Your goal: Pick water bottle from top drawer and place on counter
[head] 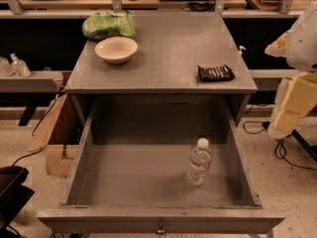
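The water bottle (199, 161) is clear and ribbed with a white cap. It stands upright on the floor of the open top drawer (84, 157), right of middle and near the right wall. The drawer is pulled fully out and holds nothing else; its small metal pull (160, 229) shows on the front panel. The grey counter (173, 53) lies above and behind the drawer. My gripper is in view. Its yellowish fingers show at the right edge, well above and to the right of the drawer.
On the counter stand a cream bowl (116, 49) at the back left, a green bag (109, 25) behind it, and a dark snack packet (215, 73) at the right. Pump bottles (15, 65) stand on a left shelf. A cardboard box (54, 133) and a black object (12, 192) are on the floor left.
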Robot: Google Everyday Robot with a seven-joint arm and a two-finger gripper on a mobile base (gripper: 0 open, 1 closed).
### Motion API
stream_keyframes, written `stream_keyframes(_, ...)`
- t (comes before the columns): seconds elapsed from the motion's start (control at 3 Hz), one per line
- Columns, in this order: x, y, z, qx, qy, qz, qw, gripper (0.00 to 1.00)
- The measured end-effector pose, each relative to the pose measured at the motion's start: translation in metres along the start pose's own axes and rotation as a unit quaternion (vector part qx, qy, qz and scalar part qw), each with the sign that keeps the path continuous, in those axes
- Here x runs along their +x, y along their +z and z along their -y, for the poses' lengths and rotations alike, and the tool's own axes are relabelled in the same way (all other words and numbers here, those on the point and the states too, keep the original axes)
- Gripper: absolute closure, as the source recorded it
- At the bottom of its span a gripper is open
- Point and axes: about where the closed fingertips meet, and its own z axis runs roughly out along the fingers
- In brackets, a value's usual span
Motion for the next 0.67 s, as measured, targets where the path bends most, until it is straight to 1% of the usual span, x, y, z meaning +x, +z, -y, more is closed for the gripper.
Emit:
stream_keyframes(0.33, -0.002, 0.018, 0.000, -0.006, -0.001, 0.012, 0.9999, 0.00)
stream_keyframes(0.67, -0.003, 0.041, 0.003, -0.010, -0.005, 0.075, 0.9971, 0.00)
